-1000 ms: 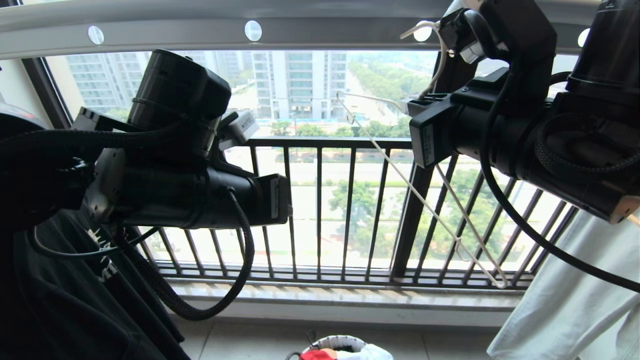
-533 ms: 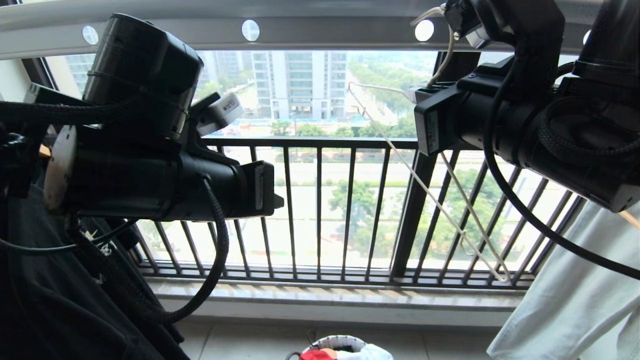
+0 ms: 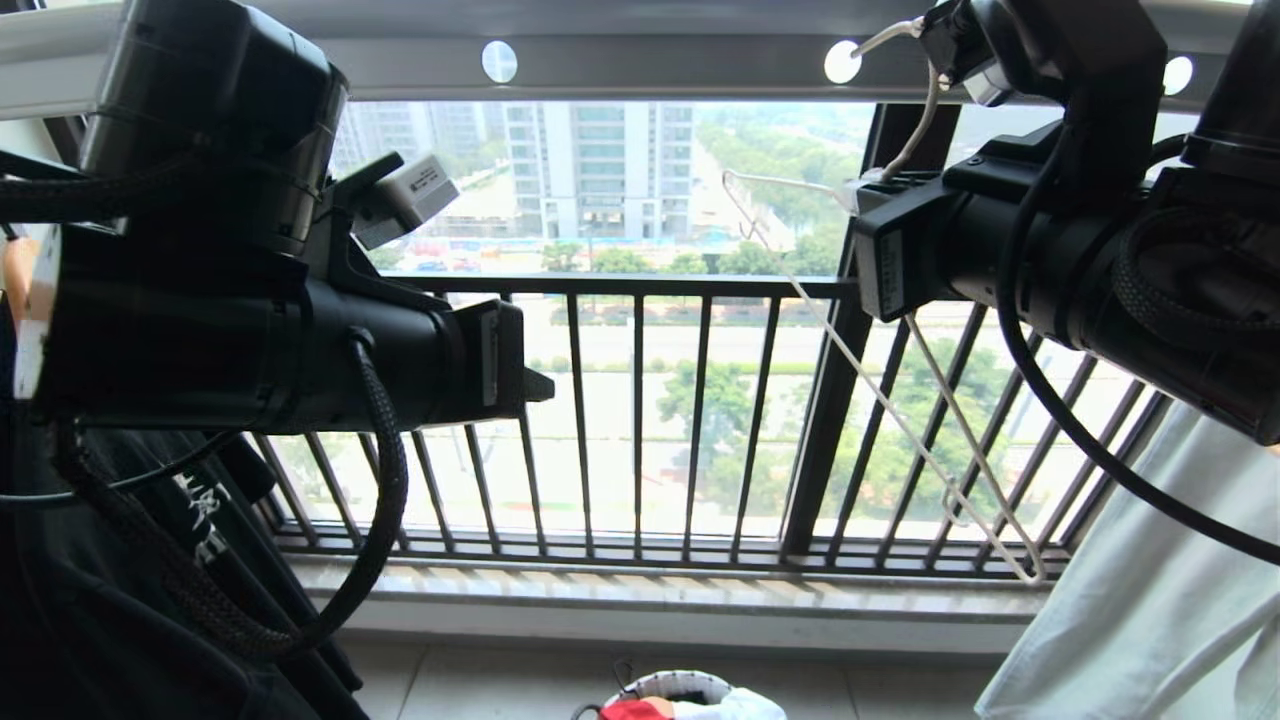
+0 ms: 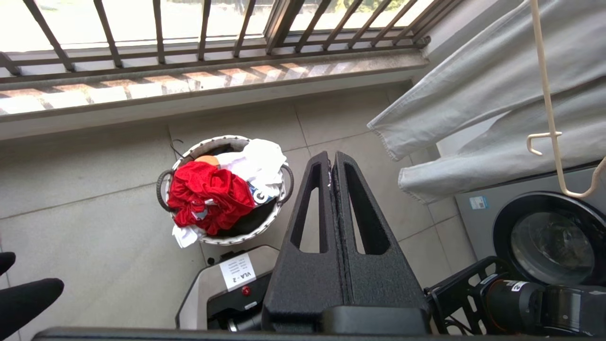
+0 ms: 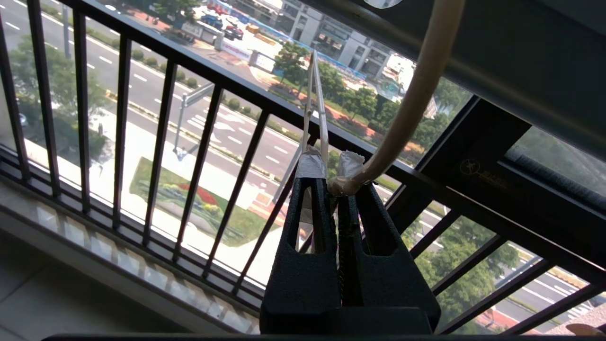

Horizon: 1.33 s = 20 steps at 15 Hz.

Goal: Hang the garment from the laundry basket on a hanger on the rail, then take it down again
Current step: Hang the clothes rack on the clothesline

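Red cloth marks the garment, crumpled in the basket on the tiled floor below the window, with white laundry beside it; in the head view only a red edge shows at the bottom. The hanger, bare white wire, hangs tilted before the window bars, its hook reaching up at the rail near one of the round holes. The right gripper is clamped on the hanger's neck, at the base of the hook. The left gripper is closed on nothing, held high over the basket.

Step in hand, as judged: hanging the bare hanger on the rail, its hook going into one of the round holes. To do it well, guide the hook into the hole and let it seat before letting go, keep the clamp firm so the wire does not swing, and avoid the pale garment hanging at the right.

Compared with a second ago, both arms sit higher in the head view, and the hanger has shifted rightward with its hook nearer the rail.
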Tool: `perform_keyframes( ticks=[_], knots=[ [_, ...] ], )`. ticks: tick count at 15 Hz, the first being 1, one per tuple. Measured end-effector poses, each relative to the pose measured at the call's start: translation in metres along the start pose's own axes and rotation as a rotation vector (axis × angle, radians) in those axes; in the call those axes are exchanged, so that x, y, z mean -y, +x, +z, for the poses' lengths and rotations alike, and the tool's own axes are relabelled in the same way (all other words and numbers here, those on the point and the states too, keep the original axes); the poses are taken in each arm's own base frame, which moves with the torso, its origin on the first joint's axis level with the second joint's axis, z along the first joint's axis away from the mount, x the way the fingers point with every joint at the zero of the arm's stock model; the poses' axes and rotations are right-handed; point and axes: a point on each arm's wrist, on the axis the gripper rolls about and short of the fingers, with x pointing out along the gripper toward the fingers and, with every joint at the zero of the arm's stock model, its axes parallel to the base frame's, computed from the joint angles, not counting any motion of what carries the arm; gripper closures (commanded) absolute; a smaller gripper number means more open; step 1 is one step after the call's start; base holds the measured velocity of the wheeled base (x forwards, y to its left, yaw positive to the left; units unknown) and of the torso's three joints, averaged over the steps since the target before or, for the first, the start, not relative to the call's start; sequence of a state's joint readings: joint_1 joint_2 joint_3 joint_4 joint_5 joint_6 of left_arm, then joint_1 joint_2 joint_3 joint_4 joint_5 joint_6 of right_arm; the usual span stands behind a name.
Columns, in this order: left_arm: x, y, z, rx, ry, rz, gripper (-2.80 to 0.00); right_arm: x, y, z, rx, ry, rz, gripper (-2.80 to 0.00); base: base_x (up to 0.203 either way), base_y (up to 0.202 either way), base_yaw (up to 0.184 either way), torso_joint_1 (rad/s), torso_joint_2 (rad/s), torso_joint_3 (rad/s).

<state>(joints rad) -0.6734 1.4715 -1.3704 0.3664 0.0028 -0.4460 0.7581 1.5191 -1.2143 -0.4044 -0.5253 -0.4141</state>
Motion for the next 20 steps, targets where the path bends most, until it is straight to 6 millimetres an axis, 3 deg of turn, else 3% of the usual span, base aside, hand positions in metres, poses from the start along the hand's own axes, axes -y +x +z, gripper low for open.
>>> perform_keyframes(
  ticks=[8, 14, 20],
  knots=[
    [0.001, -0.017, 0.001, 0.034, 0.004, -0.018, 0.00, 0.002, 0.022, -0.006, -0.026, -0.013, -0.038, 0.00, 0.000, 0.000, 0.000, 0.000, 0.00, 0.000],
    [0.001, -0.019, 0.002, 0.040, 0.004, -0.021, 0.00, -0.009, 0.043, -0.013, -0.052, -0.031, -0.037, 0.00, 0.000, 0.000, 0.000, 0.000, 0.00, 0.000],
    [0.001, -0.019, 0.002, 0.042, 0.003, -0.020, 0.00, -0.013, 0.047, -0.017, -0.065, -0.040, -0.031, 0.00, 0.000, 0.000, 0.000, 0.000, 0.00, 0.000]
  ],
)
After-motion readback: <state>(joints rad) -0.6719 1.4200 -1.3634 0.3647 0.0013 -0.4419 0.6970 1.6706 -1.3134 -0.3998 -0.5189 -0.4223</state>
